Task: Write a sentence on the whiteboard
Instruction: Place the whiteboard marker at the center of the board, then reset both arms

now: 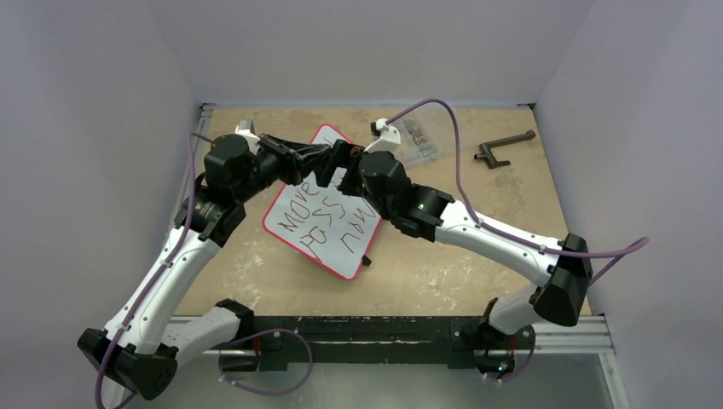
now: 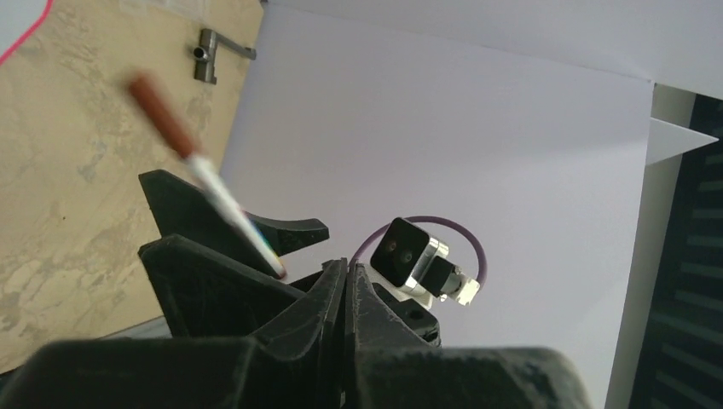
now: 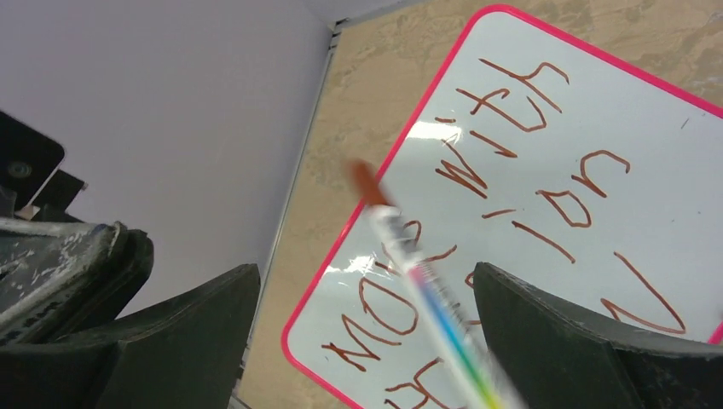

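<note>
The whiteboard (image 1: 344, 260) lies tilted on the table mid-view, with a red rim. The sentence (image 1: 320, 223) runs across it in reddish-brown slanted rows; the right wrist view (image 3: 503, 102) shows "MOVE", "with" and more. My left gripper (image 1: 328, 156) is above the board's far corner, its jaws shut (image 2: 345, 271) with nothing seen between them. My right gripper (image 1: 343, 169) is beside it, jaws wide open (image 3: 365, 271). A blurred white marker (image 3: 401, 247) with a brown end lies loose between the open jaws. It also shows in the left wrist view (image 2: 200, 170).
A small clear parts box (image 1: 418, 141) stands behind the board. A dark metal crank (image 1: 503, 146) lies at the back right and shows in the left wrist view (image 2: 209, 60). White walls enclose the table on three sides.
</note>
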`<act>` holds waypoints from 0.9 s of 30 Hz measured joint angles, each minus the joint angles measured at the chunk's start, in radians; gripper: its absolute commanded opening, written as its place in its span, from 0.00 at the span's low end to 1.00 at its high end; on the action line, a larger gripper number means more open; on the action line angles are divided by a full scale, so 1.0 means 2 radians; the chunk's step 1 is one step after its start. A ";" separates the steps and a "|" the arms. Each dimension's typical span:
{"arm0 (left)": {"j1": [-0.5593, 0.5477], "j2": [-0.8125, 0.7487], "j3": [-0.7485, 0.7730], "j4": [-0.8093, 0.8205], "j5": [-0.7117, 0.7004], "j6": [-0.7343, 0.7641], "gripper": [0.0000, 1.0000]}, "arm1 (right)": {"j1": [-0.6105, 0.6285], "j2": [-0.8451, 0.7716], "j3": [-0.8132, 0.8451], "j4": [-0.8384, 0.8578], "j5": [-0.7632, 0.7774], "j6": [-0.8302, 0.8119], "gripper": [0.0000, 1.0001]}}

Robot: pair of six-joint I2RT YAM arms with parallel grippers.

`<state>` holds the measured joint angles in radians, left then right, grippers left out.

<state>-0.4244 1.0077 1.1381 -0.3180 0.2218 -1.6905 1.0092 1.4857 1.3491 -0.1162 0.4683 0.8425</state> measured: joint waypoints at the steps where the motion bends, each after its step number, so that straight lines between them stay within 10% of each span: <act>1: -0.002 0.003 0.002 0.002 0.006 0.000 0.00 | 0.001 -0.004 -0.002 -0.004 -0.001 -0.005 0.99; 19: -0.002 0.053 0.019 0.006 0.041 0.038 0.02 | 0.003 -0.199 -0.057 -0.123 0.050 -0.074 0.99; 27: 0.006 0.055 0.015 -0.039 0.054 0.132 0.78 | 0.003 -0.207 -0.123 -0.184 0.088 -0.066 0.99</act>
<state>-0.4126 1.1175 1.1683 -0.3969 0.3294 -1.4269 1.0149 1.0725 1.1038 -0.4843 0.6434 0.7101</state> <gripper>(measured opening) 0.609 0.987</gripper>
